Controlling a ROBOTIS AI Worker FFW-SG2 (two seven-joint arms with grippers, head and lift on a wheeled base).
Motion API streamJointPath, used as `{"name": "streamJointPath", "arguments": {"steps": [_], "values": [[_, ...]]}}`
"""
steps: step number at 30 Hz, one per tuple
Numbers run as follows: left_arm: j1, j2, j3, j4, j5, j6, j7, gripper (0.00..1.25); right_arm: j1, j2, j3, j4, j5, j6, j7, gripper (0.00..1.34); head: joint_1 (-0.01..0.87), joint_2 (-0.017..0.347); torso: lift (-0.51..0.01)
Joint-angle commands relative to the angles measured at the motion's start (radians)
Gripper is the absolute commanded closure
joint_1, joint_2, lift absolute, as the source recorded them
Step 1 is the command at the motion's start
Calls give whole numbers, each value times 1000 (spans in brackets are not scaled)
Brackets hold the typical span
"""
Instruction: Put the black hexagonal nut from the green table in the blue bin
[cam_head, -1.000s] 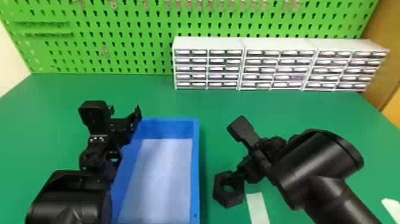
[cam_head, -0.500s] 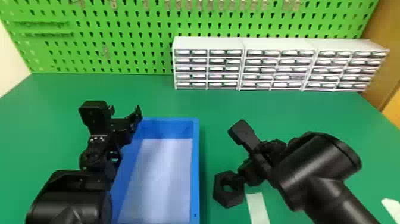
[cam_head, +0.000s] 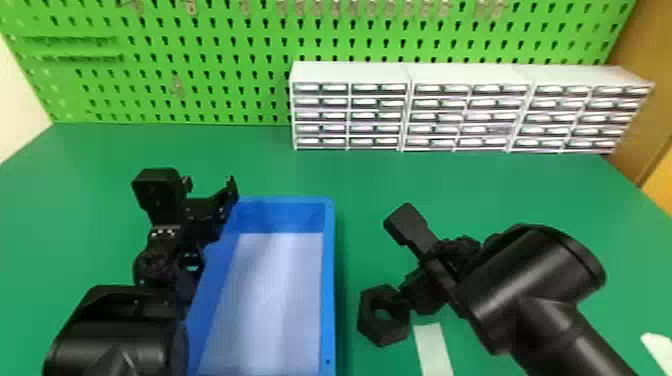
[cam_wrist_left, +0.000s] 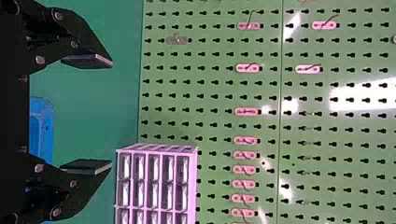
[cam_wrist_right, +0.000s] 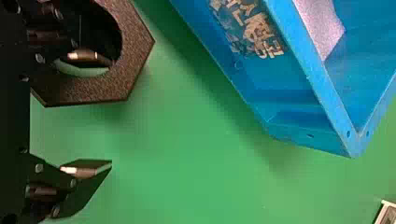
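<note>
In the head view, the black hexagonal nut (cam_head: 382, 327) is on the green table (cam_head: 370, 175), to the right of the blue bin (cam_head: 329, 280). My right gripper (cam_head: 425, 295) is low at the nut's far right side. Seen from the right wrist, that gripper (cam_wrist_right: 91, 112) is open, one finger overlapping the hole of the nut (cam_wrist_right: 112, 86) and the other outside it; contact cannot be told. My left gripper (cam_head: 210, 187) stands by the bin's far left corner; in the left wrist view this gripper (cam_wrist_left: 93, 114) is open with nothing between its fingers.
White drawer cabinets (cam_head: 350, 72) stand at the table's back, against a green pegboard (cam_head: 215, 75). A pale strip (cam_head: 434, 350) lies just right of the nut. The bin's right wall (cam_wrist_right: 299, 60) is close to my right gripper.
My right gripper and its wrist have shifted slightly, a little lower in the head view, close to the nut. The nut, the bin and my left arm stay where they were.
</note>
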Motion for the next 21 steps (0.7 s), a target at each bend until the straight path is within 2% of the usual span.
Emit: {"name": "streamJointPath", "arguments": {"steps": [1,5,9,10,21], "values": [[0,0,0,0,0,0,0,486,0,0,-1,2,-1,0,0,645,686,51,-96],[0,0,0,0,0,0,0,486,-2,0,-1,2,-1,5,0,776,686,51,-96],[2,0,0,0,0,0,0,486,-2,-2,1,2,1,5,0,989,686,51,-96],[2,0,0,0,0,0,0,486,-2,-2,1,3,1,6,0,1007,686,51,-96],[3,0,0,0,-1,0,0,486,-11,-5,-4,-6,-22,22,0,1007,686,51,-96]]}}
